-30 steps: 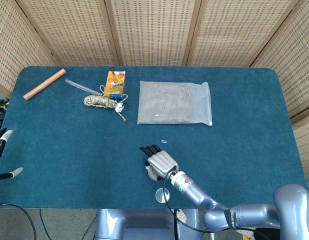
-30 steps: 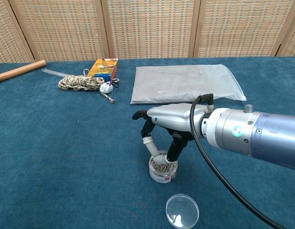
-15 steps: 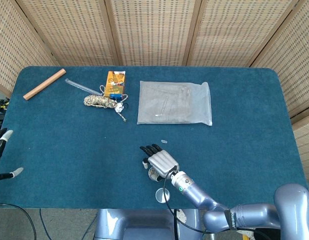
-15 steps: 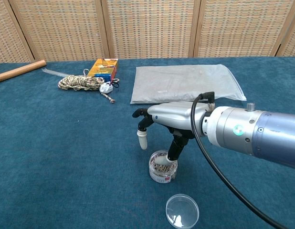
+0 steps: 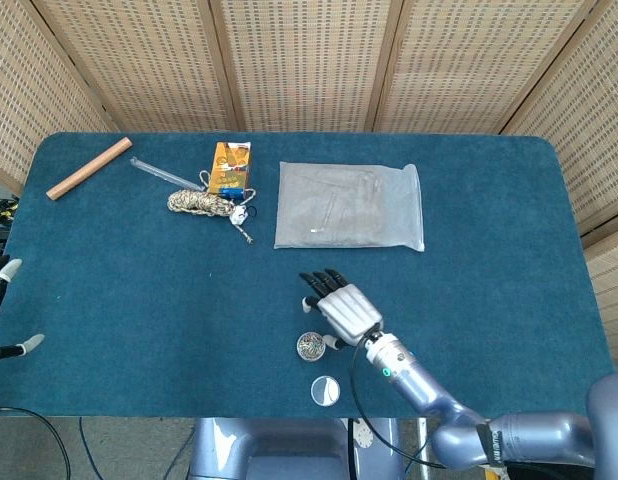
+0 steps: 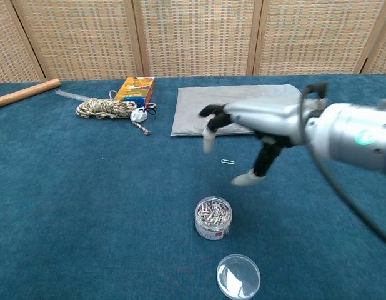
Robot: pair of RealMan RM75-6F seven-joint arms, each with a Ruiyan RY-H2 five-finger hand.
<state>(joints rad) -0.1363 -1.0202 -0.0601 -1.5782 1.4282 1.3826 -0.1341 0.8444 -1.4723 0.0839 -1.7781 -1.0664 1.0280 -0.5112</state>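
Left hand (image 5: pixel 1 310) is cut off at the head view's edge, only pale fingertips showing, spread, nothing in them. Right hand (image 6: pixel 255 128) hovers with fingers (image 6: pixel 210 139) spread, holding nothing; motion-blurred in chest view. Open jar of paper clips (image 6: pixel 213 218) stands on the bench (image 5: pixel 139 290) just below and nearer than the thumb, apart from it. Its clear lid (image 6: pixel 238 275) lies nearer still. A loose paper clip (image 6: pixel 227 162) lies under the fingertips. Plastic bag (image 6: pixel 237 109) is behind them; rope bundle (image 6: pixel 105 109), orange box (image 6: pixel 135 89) and wooden stick (image 6: pixel 24 93) well apart.
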